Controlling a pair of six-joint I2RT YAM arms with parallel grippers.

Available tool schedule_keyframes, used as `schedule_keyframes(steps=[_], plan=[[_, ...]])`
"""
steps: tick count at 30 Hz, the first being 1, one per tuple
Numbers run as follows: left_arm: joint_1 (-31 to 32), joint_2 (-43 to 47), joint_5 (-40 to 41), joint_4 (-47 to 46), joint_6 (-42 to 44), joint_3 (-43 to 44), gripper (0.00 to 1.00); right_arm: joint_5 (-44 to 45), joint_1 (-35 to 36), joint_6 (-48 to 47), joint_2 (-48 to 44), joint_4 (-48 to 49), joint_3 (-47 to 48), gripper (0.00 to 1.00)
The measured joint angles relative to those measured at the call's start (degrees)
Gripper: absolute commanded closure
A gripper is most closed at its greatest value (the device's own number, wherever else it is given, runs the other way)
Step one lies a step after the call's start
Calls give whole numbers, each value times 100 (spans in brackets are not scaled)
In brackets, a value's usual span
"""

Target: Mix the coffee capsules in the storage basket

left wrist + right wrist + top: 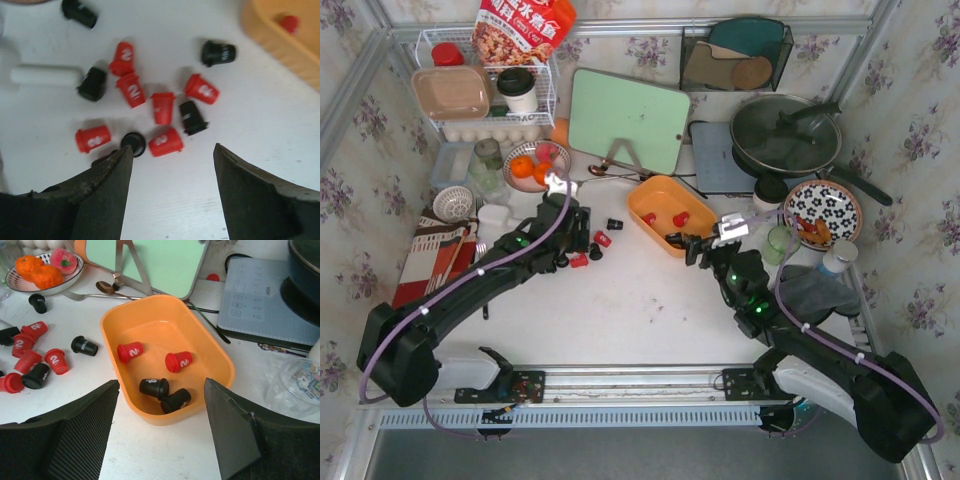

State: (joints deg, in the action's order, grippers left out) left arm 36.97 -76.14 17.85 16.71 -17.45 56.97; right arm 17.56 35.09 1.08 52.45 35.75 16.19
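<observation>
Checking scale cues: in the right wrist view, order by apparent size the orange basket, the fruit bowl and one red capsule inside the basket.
Largest: orange basket
fruit bowl, though farther off
red capsule, clearly smallest

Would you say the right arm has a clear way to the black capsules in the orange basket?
Probably yes: its open tool hangs just short of the basket, and nothing covers the black capsules.
</observation>
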Motion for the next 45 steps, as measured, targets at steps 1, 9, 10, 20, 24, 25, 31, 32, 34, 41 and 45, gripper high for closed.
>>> schedule_keyframes(steps=[1, 9, 10, 20, 24, 25, 31, 32, 34, 41, 45], plan=[[-57, 103, 92, 17, -55, -138, 32, -15, 35, 9, 48, -129, 111, 25], [-350, 994, 354, 129, -293, -942, 32, 74, 791, 306, 872, -992, 1244, 26], [-363, 1113, 365, 114, -323, -1054, 32, 136, 927, 315, 1043, -1062, 1381, 26], [-424, 2159, 446, -162, -426, -2256, 32, 107, 1631, 844, 3298, -1360, 3088, 39], [-428, 2579, 455, -378, -422, -2728, 31, -136, 1631, 1071, 4094, -1445, 3713, 48], [-428, 2680, 457, -433, -420, -2848, 31, -186, 1624, 1086, 4280, -1464, 3869, 49], [-428, 2981, 407, -737, -424, -3270, 31, -435, 1628, 1191, 5243, -1670, 4701, 54], [-428, 2992, 391, -831, -426, -3335, 31, -448, 1628, 1196, 5403, -1731, 4833, 55], [-428, 2981, 367, -1012, -455, -3491, 31, -546, 1628, 1207, 5665, -1860, 5031, 57], [-428, 2874, 293, -1211, -531, -3453, 31, -682, 1563, 1381, 6343, -2321, 5547, 58], [-428, 2872, 216, -1209, -546, -3429, 31, -695, 1504, 1484, 6417, -2459, 5565, 57]])
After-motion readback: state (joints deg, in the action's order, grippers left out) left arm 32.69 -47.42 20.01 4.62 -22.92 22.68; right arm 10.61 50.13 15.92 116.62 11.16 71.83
